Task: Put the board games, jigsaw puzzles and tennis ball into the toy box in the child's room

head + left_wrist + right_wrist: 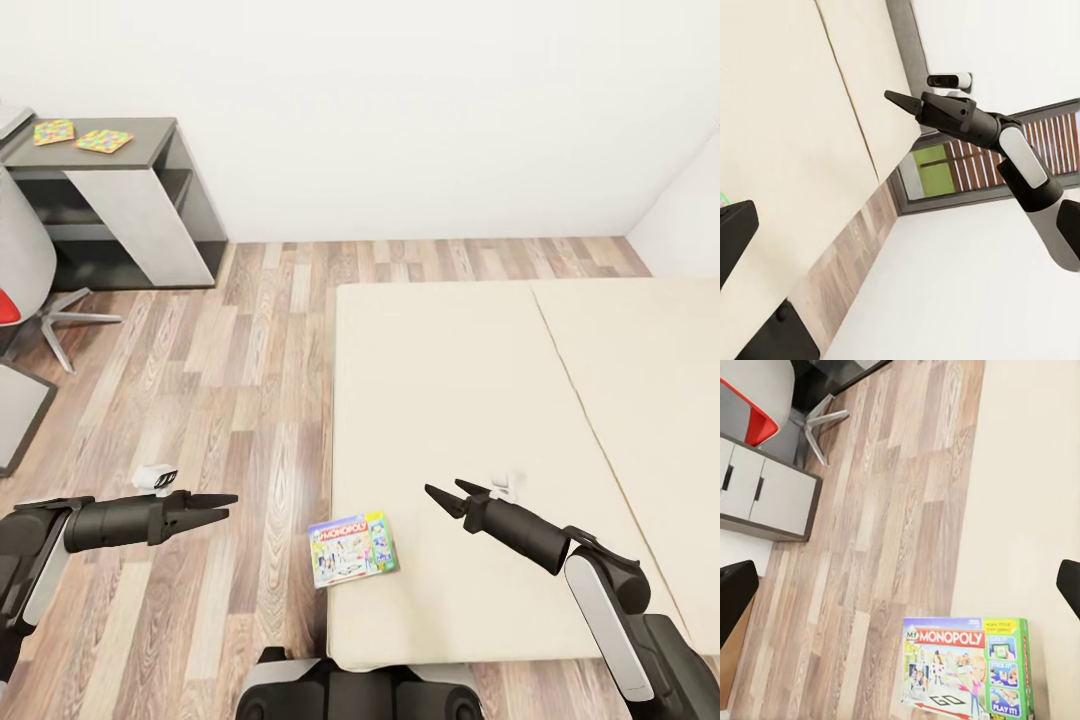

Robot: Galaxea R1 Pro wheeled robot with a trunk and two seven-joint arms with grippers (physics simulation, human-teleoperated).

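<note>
At the lower right of the head view the right gripper [448, 492] hangs with its fingers spread and empty over the beige bed [470, 400], and the left gripper [222, 506], at lower left above the plank floor [220, 370], holds nothing, its fingers spread wide apart. Between them the Monopoly box [352, 549] lies flat on the bed's near-left corner, overhanging the edge. In the upper left corner two puzzles [54, 131] [104, 140] lie side by side on a dark grey desk [150, 140], with a chair [25, 250] beside it.
</note>
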